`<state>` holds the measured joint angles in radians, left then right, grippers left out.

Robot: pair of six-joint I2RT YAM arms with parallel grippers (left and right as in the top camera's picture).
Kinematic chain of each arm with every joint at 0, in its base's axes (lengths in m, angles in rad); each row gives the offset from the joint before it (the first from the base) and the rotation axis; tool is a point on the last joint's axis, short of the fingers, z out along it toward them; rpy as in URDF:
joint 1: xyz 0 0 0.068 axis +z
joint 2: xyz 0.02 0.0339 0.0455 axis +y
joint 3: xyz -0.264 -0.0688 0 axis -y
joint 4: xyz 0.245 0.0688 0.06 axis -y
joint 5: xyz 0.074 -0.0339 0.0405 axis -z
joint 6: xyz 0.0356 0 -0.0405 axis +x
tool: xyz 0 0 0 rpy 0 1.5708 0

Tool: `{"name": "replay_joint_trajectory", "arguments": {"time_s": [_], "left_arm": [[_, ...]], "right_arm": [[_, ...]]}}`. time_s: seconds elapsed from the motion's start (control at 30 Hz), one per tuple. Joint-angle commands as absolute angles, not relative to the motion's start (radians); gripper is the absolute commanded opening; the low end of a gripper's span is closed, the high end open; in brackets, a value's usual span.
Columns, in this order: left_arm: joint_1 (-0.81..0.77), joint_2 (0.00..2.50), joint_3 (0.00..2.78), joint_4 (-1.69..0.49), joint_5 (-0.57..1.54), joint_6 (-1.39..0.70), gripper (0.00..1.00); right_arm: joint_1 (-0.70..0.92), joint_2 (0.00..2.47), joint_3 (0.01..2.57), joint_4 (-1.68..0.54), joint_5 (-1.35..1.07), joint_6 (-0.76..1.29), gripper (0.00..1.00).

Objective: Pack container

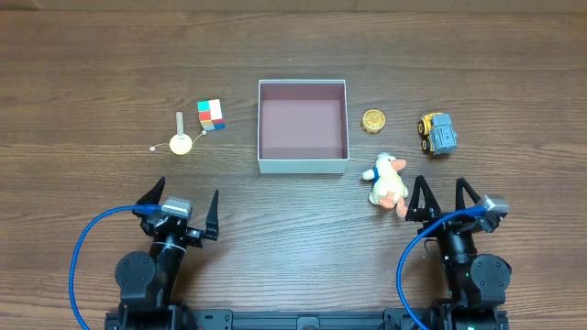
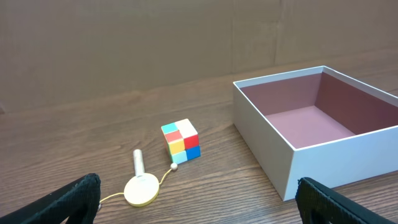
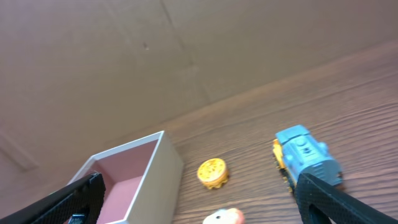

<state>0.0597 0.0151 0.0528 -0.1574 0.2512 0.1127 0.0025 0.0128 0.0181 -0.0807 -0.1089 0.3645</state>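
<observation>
The container (image 1: 303, 166) (image 2: 283, 165) (image 3: 166, 180) is a square white box with a mauve-pink floor, empty, at the table's middle. Left of it lie a multicoloured cube (image 1: 211, 115) (image 2: 181, 140) and a yellow disc toy with a peg and string (image 1: 181, 142) (image 2: 142, 188). To its right are a yellow gear-shaped disc (image 1: 373, 121) (image 3: 212, 172), a blue and yellow toy truck (image 1: 437, 134) (image 3: 306, 158) and a plush duck (image 1: 388, 181) (image 3: 222, 217). My left gripper (image 1: 180, 205) (image 2: 198, 208) and right gripper (image 1: 444, 200) (image 3: 198, 202) stand open near the front edge, holding nothing.
Blue cables (image 1: 81, 257) loop beside both arm bases at the front. The dark wood table (image 1: 92, 73) runs wide around the objects. A brown wall (image 2: 124, 43) backs the table in both wrist views.
</observation>
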Motion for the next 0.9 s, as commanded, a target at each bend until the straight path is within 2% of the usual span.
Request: {"name": "replay_joint_trajectory", "arguments": {"time_s": [0.0, 0.23, 0.47, 0.67, 0.87], "left_arm": [[0.065, 0.006, 0.048, -0.157, 0.26, 0.135, 1.0], [0.065, 0.006, 0.048, -0.157, 0.26, 0.135, 1.0], [0.065, 0.006, 0.048, -0.157, 0.26, 0.135, 1.0], [0.065, 0.006, 0.048, -0.157, 0.26, 0.135, 1.0], [0.065, 0.006, 0.048, -0.157, 0.26, 0.135, 1.0]], "right_arm": [[0.006, 0.003, 0.009, -0.041, -0.257, 0.394, 1.0], [0.006, 0.003, 0.119, -0.006, -0.389, 0.394, 1.0], [0.006, 0.077, 0.503, -0.301, -0.339, 0.284, 1.0], [0.006, 0.339, 0.842, -0.566, -0.29, 0.246, 1.0], [0.006, 0.716, 1.208, -0.855, -0.228, 0.15, 1.0]]}}
